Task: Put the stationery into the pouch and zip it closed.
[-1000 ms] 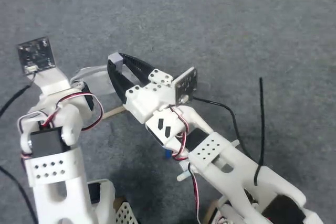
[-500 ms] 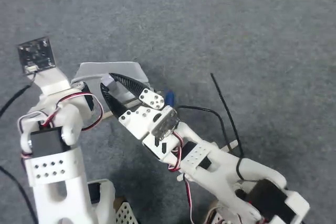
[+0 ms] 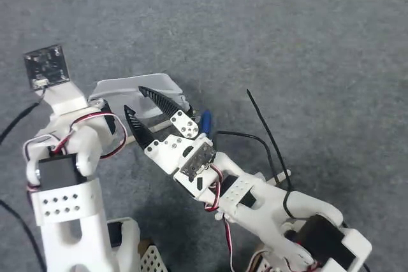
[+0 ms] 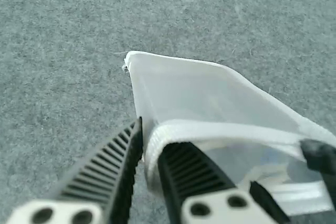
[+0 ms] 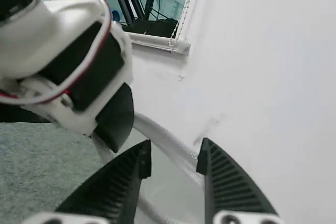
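Note:
The translucent white pouch hangs above the grey carpet with its mouth held up. My left gripper is shut on the pouch's rim; in the high view my left gripper sits at the pouch's left end. My right gripper hangs open at the pouch's mouth, one black finger over the pouch and one in front of it. In the right wrist view the rim runs between my right gripper's spread fingers. A blue pen pokes out from behind the right arm.
A pale wooden stick lies on the carpet between the two arms. A black cable arcs up from the right arm. The carpet to the far side and the right is open floor.
My right arm has dropped and drawn back towards the pouch's mouth, rolling its wrist, with its fingers now spread. The pouch and the blue pen now show more. The left arm barely shifted.

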You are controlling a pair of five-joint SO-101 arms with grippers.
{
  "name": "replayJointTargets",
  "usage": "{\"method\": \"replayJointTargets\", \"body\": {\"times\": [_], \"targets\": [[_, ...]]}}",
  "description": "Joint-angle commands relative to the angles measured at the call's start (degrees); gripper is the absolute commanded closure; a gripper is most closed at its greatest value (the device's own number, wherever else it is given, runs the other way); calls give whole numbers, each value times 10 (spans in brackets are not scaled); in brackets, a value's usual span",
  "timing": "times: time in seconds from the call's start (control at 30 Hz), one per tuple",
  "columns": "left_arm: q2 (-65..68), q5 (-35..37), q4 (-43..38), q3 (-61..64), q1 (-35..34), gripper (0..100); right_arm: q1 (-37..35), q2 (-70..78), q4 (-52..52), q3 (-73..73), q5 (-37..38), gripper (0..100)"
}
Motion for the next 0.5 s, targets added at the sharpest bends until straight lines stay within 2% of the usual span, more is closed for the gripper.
{"method": "replayJointTargets", "body": {"times": [0.0, 0.3, 0.47], "targets": [[-3, 6, -22, -14, -4, 989, -2, 4, -1, 3, 7, 853], [-3, 6, -22, -14, -4, 989, 2, -58, 10, 26, 6, 853], [-3, 6, -22, -15, -20, 989, 10, -160, 177, 27, -21, 853]]}}
